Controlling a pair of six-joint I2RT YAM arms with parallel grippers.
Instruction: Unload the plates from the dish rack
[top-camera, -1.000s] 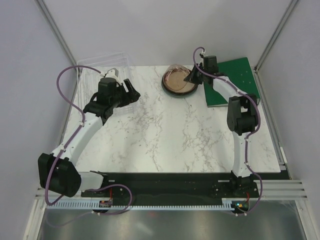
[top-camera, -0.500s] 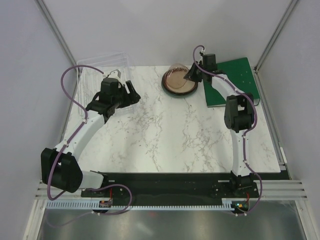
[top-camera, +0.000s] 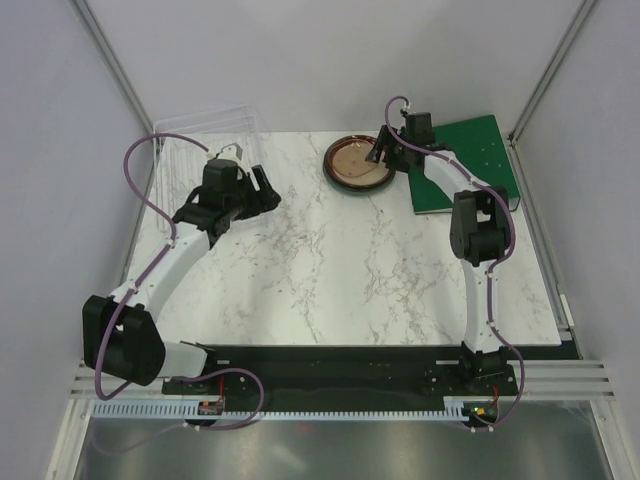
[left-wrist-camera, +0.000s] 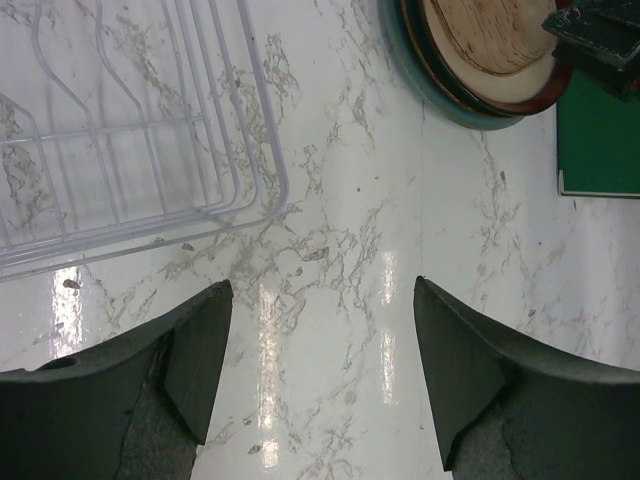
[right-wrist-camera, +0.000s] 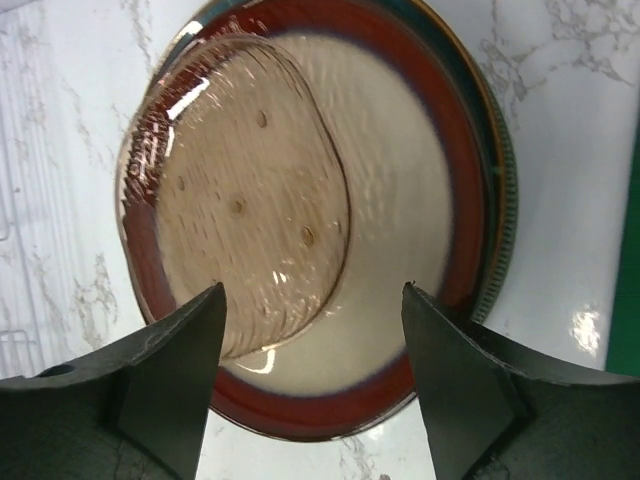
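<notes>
Stack of plates (right-wrist-camera: 420, 200) lies just beneath my right pincer (right-wrist-camera: 313, 295), jaws released, gripping nothing; my left pincer (left-wrist-camera: 322, 285), equally released, hovers beside the dish rack (left-wrist-camera: 150, 130).

dish rack (top-camera: 195, 150) left, plates (top-camera: 358, 165) right, tabletop (top-camera: 340, 265) between

Bright, even overhead light, white glare streaks on the glossy marble table (left-wrist-camera: 390, 290), faint soft shadows.

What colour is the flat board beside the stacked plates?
The board is green; it shows best in the top external view.
</notes>
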